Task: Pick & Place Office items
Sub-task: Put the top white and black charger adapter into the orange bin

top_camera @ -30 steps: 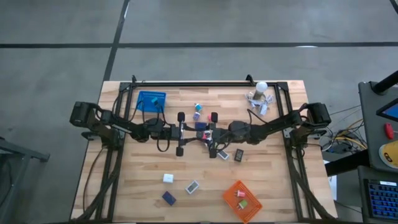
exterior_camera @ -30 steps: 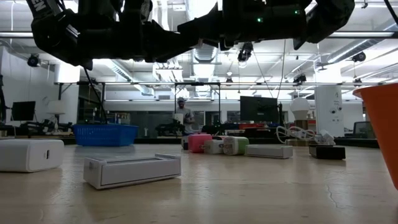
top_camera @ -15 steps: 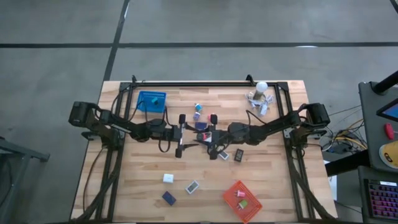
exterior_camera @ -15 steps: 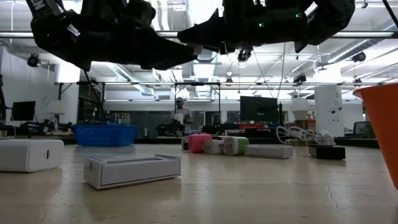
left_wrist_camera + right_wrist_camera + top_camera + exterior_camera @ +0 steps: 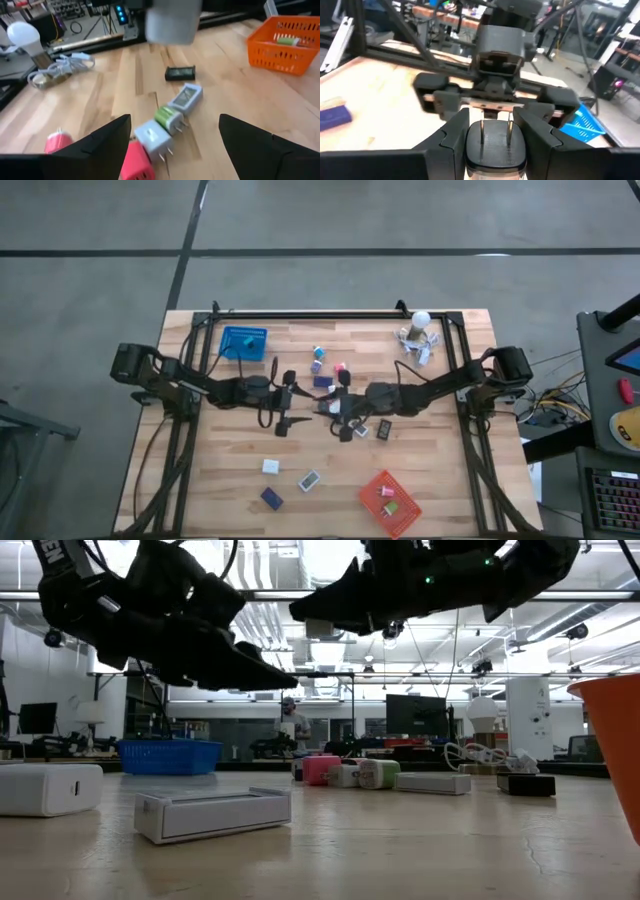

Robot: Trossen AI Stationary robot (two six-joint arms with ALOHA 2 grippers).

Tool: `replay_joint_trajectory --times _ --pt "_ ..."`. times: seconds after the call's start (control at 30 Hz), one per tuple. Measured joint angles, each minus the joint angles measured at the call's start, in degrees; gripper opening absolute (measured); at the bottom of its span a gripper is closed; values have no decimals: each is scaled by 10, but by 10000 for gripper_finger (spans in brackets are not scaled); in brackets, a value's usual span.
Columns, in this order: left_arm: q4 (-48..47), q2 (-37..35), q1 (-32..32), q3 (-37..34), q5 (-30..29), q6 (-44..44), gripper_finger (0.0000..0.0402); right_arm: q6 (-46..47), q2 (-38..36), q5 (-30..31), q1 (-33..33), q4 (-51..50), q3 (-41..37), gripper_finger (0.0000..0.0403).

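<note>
My right gripper [image 5: 494, 131] is shut on a white plug block [image 5: 495, 146] above the table's middle [image 5: 333, 406]; its two metal prongs point up. My left gripper [image 5: 287, 402] stands open just to the left of the block, holding nothing, fingers slanting down [image 5: 268, 675]. Seen from the left wrist, the block is a pale blur [image 5: 172, 20]. Below it a row of office items lies flat on the wood: a pink one [image 5: 135, 160], a white one [image 5: 152, 139], a green one [image 5: 167, 117], a white one [image 5: 186, 96] and a dark block [image 5: 180, 73]. My right gripper pinches the plug block's two opposite sides [image 5: 470, 145] between its fingers [image 5: 455, 132], coming nearly level from the table's right. The pronged face [image 5: 495, 127] points up. The block is lifted clear of the table.
The blue basket [image 5: 244, 343] stands at the far left and the orange basket [image 5: 390, 502], with items in it, at the near right. The white ball-topped cluster [image 5: 418, 330] sits at the far right. Loose blocks [image 5: 270, 467] [image 5: 310, 480] [image 5: 271, 498] lie toward the near edge.
My left gripper has opened and let go of the white plug block, then drawn back a little toward the table's left, sunk and tipped its fingers downward. My right gripper has kept its hold, and the block stays lifted.
</note>
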Motion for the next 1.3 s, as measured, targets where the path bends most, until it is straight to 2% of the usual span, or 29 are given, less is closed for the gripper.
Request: replay_joint_trajectory --times 0.3,0.63,1.3 --pt "1 0 0 -13 -2 2 305 35 -19 1 40 -66 0 125" --pt "1 0 0 -15 -3 4 303 104 -22 1 94 -188 5 125" --pt "1 1 0 -15 -4 5 303 309 -73 1 222 -370 9 125"
